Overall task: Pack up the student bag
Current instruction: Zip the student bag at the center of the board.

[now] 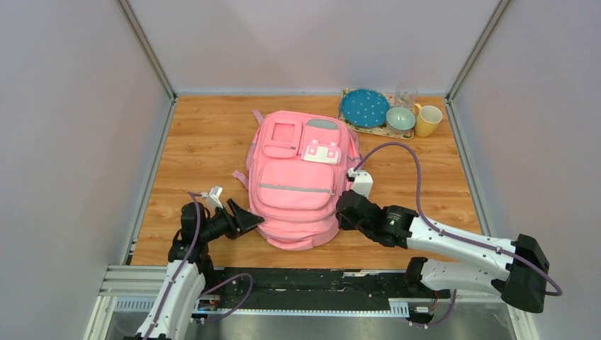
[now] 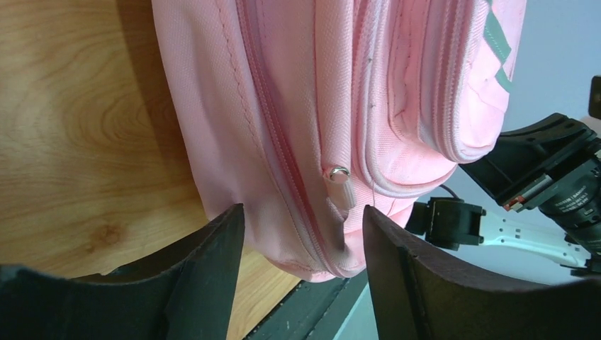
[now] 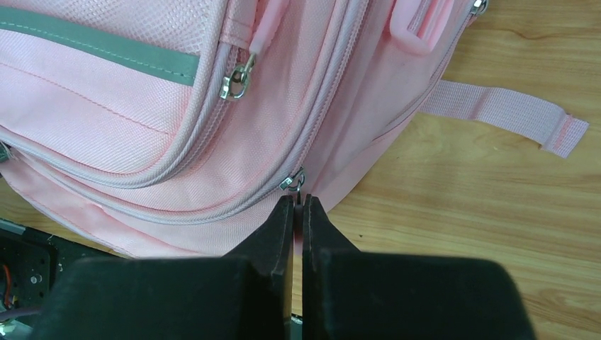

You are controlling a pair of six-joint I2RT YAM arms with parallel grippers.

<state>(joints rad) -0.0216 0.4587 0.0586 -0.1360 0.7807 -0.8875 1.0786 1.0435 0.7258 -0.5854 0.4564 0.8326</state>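
Left pincer [image 2: 303, 212] apart at student bag [image 1: 296, 185] edge (right pincer [image 3: 298, 203] tight on zip pull [image 3: 293, 181])

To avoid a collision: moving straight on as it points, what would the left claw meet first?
The large pink fabric backpack, probably at its pink zipper pull, just ahead of the open left claw.

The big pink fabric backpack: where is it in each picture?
Top external: pink fabric backpack lies flat, mid-table.
Left wrist: backpack fills the upper middle and right.
Right wrist: backpack fills the upper left.
Shared landmark: the wooden table under it.
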